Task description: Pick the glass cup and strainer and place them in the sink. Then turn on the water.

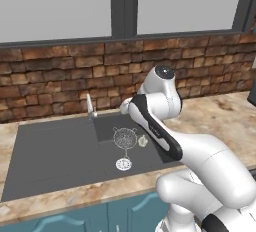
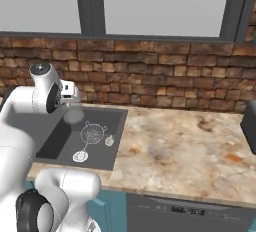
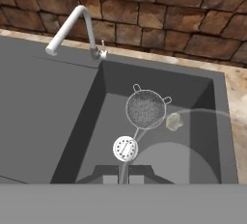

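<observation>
The strainer (image 3: pixel 145 109), a round wire-mesh bowl with a thin handle, lies on the floor of the dark grey sink (image 3: pixel 87 121), close to its round silver drain (image 3: pixel 125 148). A small pale yellowish lump (image 3: pixel 173 121) lies just right of it, also inside the basin. Both also appear in the base views: strainer (image 1: pixel 125 137) (image 2: pixel 92 134), lump (image 1: pixel 143 141) (image 2: pixel 109 140). My gripper (image 3: pixel 123 172) hovers above the basin's near side, closed on the clear glass cup. The slim faucet (image 3: pixel 72 25) (image 1: pixel 90 107) stands at the back rim. No water is in view at its spout.
A brick wall (image 1: pixel 60 76) with a window above runs behind the sink. Marble counter (image 2: pixel 180 141) stretches to the right, with a dark object (image 2: pixel 248 126) at its far right edge. My own arm (image 1: pixel 155 126) reaches over the basin's right part.
</observation>
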Controlling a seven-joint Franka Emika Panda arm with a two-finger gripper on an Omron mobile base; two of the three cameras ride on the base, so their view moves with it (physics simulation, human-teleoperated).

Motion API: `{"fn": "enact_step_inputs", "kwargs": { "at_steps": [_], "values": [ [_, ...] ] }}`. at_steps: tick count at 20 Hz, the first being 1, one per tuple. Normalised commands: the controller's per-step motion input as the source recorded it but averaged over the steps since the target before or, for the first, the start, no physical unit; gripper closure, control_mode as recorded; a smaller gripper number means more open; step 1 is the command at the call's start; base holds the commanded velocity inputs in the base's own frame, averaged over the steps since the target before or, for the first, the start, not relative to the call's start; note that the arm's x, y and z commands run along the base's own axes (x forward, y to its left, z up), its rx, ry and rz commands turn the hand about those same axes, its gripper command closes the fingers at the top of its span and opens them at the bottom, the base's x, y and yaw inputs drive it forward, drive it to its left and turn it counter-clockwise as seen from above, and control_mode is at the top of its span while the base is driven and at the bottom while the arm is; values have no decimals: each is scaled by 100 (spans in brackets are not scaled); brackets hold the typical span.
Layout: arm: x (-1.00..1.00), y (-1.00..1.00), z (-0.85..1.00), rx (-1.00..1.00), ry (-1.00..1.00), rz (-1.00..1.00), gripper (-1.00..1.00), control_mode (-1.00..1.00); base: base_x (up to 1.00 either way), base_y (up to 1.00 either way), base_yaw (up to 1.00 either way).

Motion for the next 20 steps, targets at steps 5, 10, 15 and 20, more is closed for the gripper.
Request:
{"fn": "enact_step_inputs", "kwargs": {
  "at_steps": [5, 10, 15, 20],
  "values": [
    [0, 0, 0, 0, 0, 0, 100, 100, 35, 37, 0],
    [0, 0, 0, 0, 0, 0, 100, 100, 0, 1, 0],
    [0, 0, 0, 0, 0, 0, 100, 100, 0, -3, 0],
    [7, -19, -17, 6, 3, 0, 100, -100, 0, 0, 0]
  ]
}}
